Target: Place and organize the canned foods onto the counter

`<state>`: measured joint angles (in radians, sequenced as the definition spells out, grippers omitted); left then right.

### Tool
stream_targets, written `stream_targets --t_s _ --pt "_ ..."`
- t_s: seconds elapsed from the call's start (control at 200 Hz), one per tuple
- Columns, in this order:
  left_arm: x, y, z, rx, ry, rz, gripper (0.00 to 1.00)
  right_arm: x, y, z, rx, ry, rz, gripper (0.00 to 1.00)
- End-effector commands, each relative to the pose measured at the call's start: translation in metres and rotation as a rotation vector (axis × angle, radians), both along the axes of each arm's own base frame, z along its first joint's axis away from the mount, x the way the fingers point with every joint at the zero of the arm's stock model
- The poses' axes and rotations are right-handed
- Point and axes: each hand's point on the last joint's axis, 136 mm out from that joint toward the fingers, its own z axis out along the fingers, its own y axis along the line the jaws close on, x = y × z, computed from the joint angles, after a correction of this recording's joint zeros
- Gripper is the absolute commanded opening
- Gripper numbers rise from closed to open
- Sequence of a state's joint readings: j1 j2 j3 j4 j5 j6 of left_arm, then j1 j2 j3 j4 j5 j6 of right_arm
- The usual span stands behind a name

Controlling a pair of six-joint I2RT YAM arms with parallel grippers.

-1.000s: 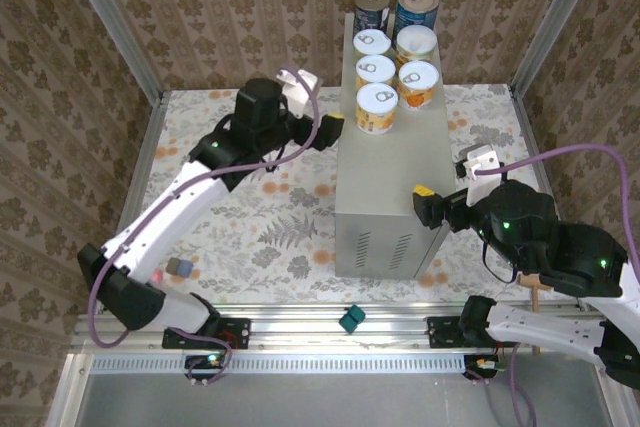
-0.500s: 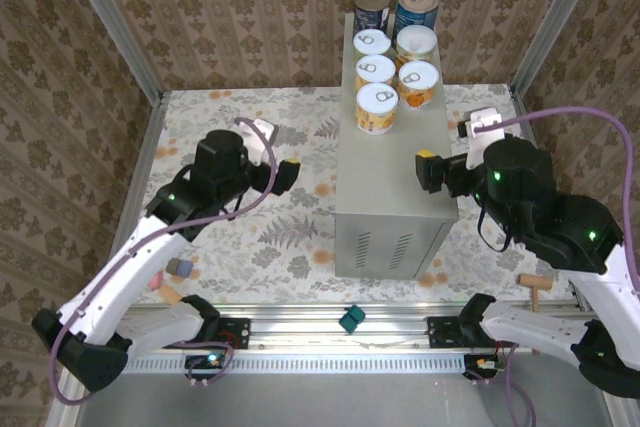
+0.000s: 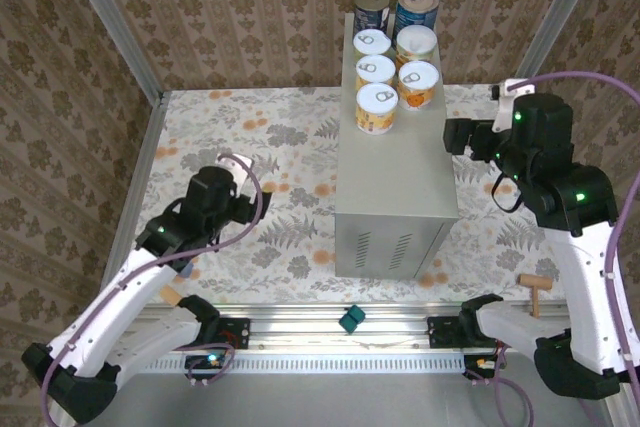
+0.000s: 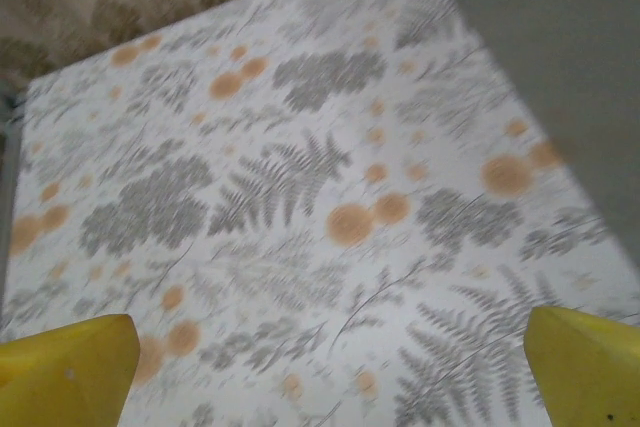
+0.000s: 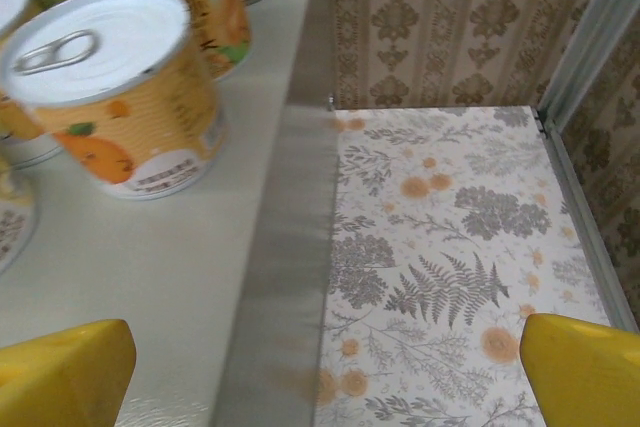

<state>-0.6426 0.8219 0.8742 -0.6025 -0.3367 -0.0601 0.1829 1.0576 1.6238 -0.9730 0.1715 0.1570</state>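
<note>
Floral-patterned flooring runs under everything, boxed in by brown damask wallpaper and aluminium framing. At the middle stands the counter, a tall grey metal box with vent slits on its near face. Close to that vented face, on the front rail, lies a small teal block. Off the counter's near right corner, a little wooden mallet rests on the floor.

The canned foods all stand upright on the far end of the counter top, in two tight rows. Two blue-labelled tins are at the very back, and five white-lidded orange ones are in front of them.

The left gripper hangs over bare floor well to the counter's left, yellow fingertips spread wide with nothing between them. The right gripper hovers above the counter's right edge, jaws equally wide and empty. The closest orange tin stands ahead of it, further in on the counter top, apart from both fingertips.
</note>
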Motion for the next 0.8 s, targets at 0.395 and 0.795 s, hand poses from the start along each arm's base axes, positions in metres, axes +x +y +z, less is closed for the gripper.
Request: stream_targets --t_s 0.395,0.795 --pt "0.036 -0.011 0.046 -0.122 -0.116 -0.011 1.0 -0.002 -0.016 -0.039 0.14 0.054 0.01 1.0" --pt "0.112 -0.1 0.135 -0.254 -0.174 -0.216 1.0 -0.031 0.002 -0.035 0.153 -0.002 0.116 1.0"
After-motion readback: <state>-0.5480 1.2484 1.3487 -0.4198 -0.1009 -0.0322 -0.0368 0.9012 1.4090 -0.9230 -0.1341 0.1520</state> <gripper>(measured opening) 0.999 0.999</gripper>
